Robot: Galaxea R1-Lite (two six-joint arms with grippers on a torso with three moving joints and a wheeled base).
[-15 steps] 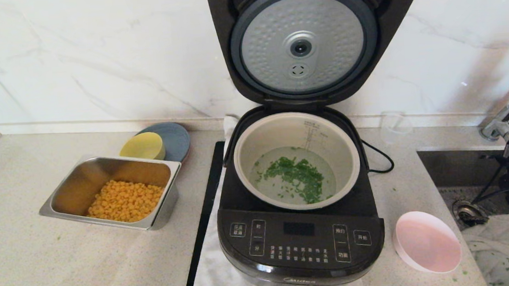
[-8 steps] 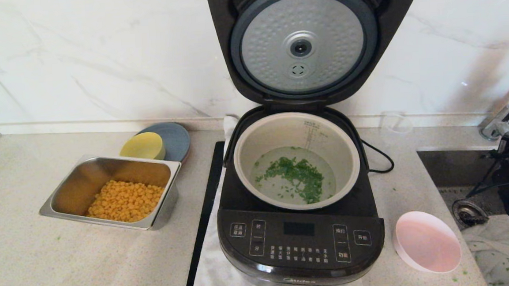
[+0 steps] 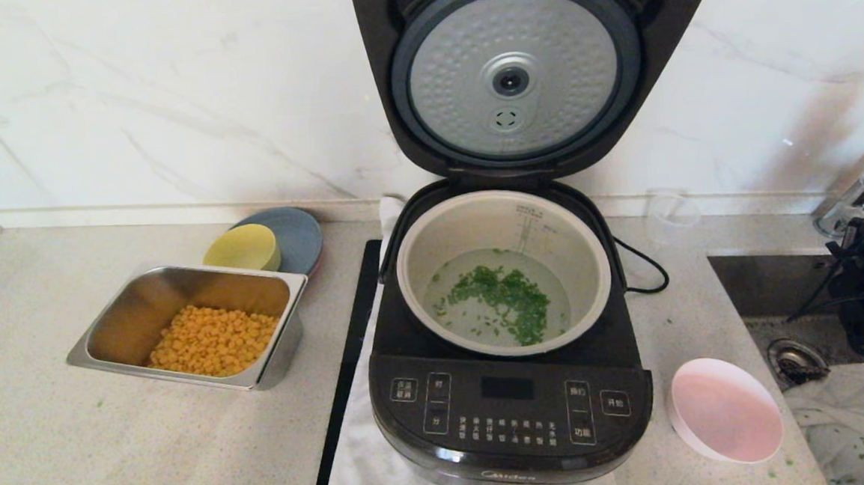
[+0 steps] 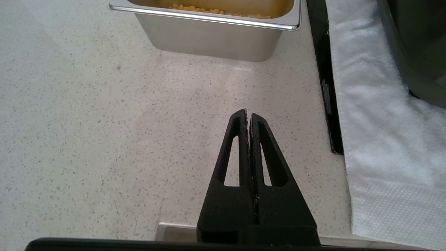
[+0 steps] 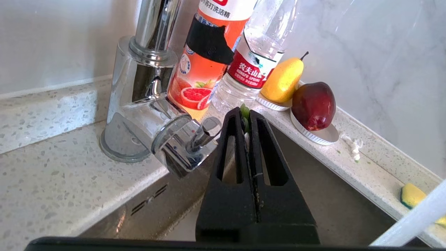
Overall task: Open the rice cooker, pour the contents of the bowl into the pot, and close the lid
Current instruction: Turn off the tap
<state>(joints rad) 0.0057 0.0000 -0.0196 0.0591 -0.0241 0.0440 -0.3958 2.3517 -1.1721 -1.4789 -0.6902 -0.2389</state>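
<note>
Right gripper (image 5: 246, 116), clamped shut on nothing over the steel sink, is our nearer arm to the upright black hinged lid (image 3: 519, 72), up and leftward, behind the grey-beige pot (image 3: 502, 216).

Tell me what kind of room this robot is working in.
Most likely a home kitchen: a speckled stone counter holds an open rice cooker, and beside it sits a sink with a chrome faucet and a bottle of cleaner.
</note>
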